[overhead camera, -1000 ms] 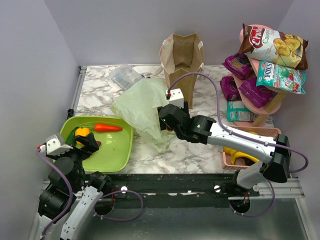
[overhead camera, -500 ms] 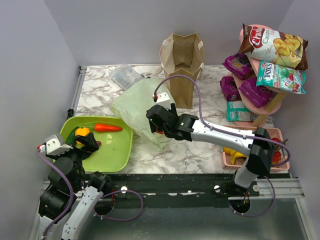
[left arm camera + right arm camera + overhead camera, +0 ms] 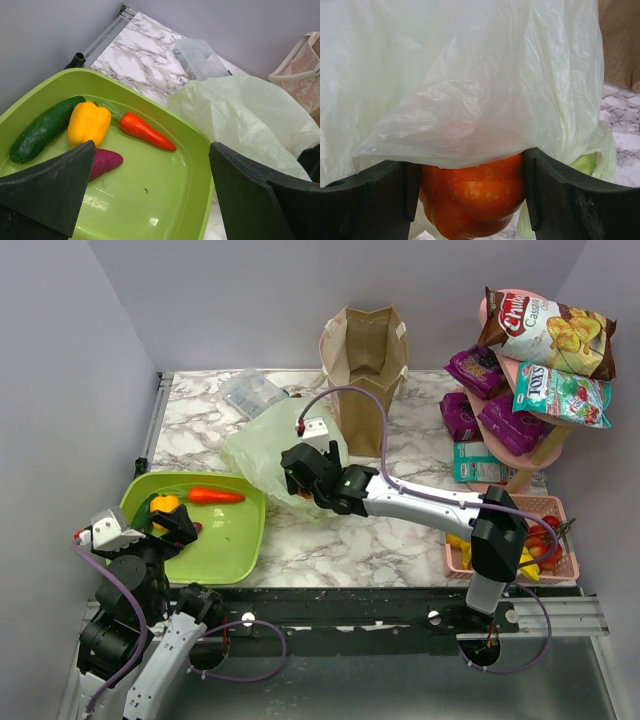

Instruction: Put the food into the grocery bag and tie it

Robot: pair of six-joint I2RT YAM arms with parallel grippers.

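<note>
My right gripper (image 3: pixel 295 475) is shut on a glossy orange fruit (image 3: pixel 472 200) with a slightly lobed shape. It holds the fruit at the edge of the pale green grocery bag (image 3: pixel 270 445). In the right wrist view the bag's film (image 3: pixel 470 75) drapes over the fruit's top and my gripper (image 3: pixel 472 192). Something pale green (image 3: pixel 585 162) shows inside the bag at the right. My left gripper (image 3: pixel 150 190) is open and empty above the green tray (image 3: pixel 200 150). The tray holds a yellow bell pepper (image 3: pixel 88 122), a cucumber (image 3: pixel 42 130), a red-orange carrot (image 3: pixel 145 131) and a purple piece (image 3: pixel 105 162). Bananas (image 3: pixel 465 545) lie in the pink basket (image 3: pixel 560 505).
A brown paper bag (image 3: pixel 365 370) stands just behind the grocery bag. A clear plastic packet (image 3: pixel 250 392) lies at the back left. A pink rack (image 3: pixel 520 435) with snack packets fills the right side. The green tray (image 3: pixel 225 550) sits at the front left.
My right arm has swung left with the orange fruit, from the bag's right side to its edge under the film. The left arm has not moved.
</note>
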